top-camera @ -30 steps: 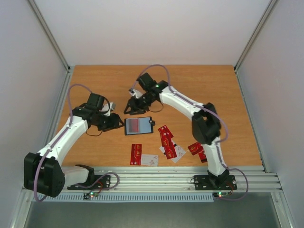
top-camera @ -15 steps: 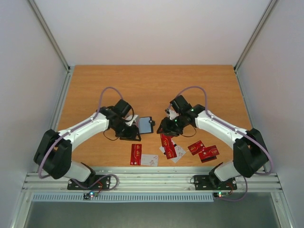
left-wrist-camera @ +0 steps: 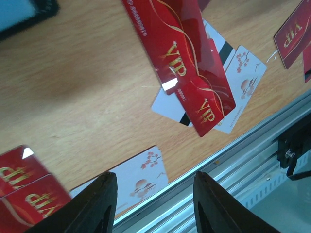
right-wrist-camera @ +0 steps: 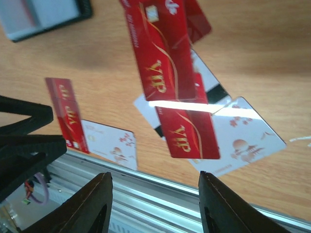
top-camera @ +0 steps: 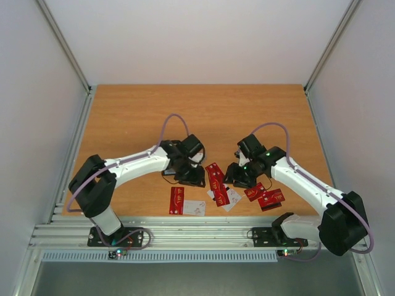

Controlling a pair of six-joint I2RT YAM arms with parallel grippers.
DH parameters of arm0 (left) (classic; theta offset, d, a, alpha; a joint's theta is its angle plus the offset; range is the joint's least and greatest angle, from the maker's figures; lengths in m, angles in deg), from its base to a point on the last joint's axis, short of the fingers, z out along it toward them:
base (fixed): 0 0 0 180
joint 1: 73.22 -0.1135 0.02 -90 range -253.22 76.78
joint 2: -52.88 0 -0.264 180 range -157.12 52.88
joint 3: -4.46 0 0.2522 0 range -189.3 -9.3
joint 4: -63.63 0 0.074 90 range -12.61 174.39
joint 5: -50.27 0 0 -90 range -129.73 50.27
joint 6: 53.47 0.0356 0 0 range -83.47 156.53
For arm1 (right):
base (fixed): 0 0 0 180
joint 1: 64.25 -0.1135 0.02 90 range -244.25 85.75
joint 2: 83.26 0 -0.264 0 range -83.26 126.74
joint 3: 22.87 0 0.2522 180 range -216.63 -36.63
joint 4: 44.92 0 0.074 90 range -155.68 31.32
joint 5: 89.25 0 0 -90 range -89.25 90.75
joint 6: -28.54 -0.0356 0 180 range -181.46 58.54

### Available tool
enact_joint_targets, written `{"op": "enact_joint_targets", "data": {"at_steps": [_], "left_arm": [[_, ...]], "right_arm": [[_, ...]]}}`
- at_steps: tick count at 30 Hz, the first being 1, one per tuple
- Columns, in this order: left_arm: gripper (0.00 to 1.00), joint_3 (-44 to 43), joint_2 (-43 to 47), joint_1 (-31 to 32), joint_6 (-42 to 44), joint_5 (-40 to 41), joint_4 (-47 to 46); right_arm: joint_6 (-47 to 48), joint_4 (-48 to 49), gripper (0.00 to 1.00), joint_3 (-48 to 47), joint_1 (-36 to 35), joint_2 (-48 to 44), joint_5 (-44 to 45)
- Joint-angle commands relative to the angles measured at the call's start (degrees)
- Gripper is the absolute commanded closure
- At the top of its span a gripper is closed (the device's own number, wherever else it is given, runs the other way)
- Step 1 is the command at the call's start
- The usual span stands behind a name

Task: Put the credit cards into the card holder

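Find the left end effector (top-camera: pixel 189 168) directly over the card holder (right-wrist-camera: pixel 41 14); in the top view it hides most of the holder. Its jaws stand apart with nothing between them. The holder lies on the worktop (top-camera: pixel 136 111), pale inside facing up. In front of the holder, toward the arm bases, note a pair of red cards (top-camera: pixel 176 200) laid end to end, with a white card (top-camera: pixel 195 208) touching their right side. Right of the holder lies an overlapping heap of cards (top-camera: pixel 219 187), red over white. The right end effector (top-camera: pixel 238 176) hangs just right of that heap, jaws apart and empty. Farthest right of the holder rest three more red cards (top-camera: pixel 264 195), close together.
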Motion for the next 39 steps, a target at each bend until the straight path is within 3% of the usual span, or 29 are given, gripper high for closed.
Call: {"op": "enact_joint_targets", "data": {"at_steps": [1,10,17,30,39], "left_arm": [[0.55,-2.76,-2.96,4.51,-10.05,4.38,-3.21],[0.53,-4.25,-6.16,6.81,-19.0,9.3,-8.23],[0.52,-7.91,-11.63,5.13,-15.06,10.54,-10.74],[0.53,-14.25,-20.37,-0.58,-6.48,2.57,-9.9],[0.56,-11.76,-21.97,-0.61,-6.09,0.09,-12.29]], "right_arm": [[1.26,-0.4,0.5,2.33,0.9,0.26,-1.01],[1.33,5.34,0.51,1.17,2.72,6.4,-5.96],[5.73,5.12,0.54,-2.61,5.95,13.9,-7.5],[8.97,8.04,0.6,-8.35,10.3,26.8,-11.53],[9.9,10.41,0.62,-7.27,10.23,32.3,-15.71]]}}
